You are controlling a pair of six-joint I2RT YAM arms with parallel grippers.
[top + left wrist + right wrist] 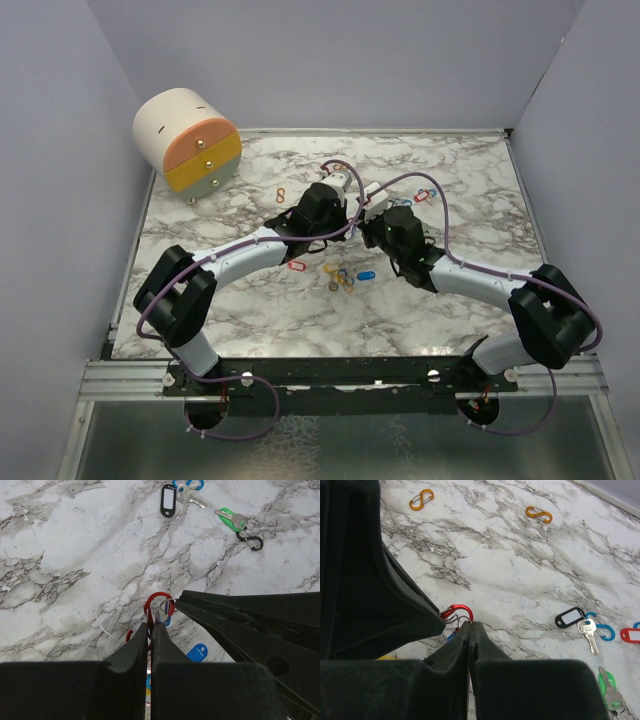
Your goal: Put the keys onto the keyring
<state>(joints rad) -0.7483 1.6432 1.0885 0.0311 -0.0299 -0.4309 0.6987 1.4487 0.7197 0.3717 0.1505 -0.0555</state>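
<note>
Left wrist: left hand pinches glossy curved red clip; veined marble tbl.

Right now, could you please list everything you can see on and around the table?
marble table: one, white and grey, under everything
drawer cabinet: one, cream with orange, yellow and green drawers, far left corner
orange S-clips: two, lying apart on the far side
black tag: one, with a silver key on a blue carabiner
green tag: one, with a key and a black carabiner
red tags: two, one by the left arm, one far right
blue tag: one, below the pincers
yellow tag: one, centre, detail too small
red carabiner: one, at both pincer tips
left pincer: shut on the red carabiner
right pincer: shut, tip at that carabiner
</note>
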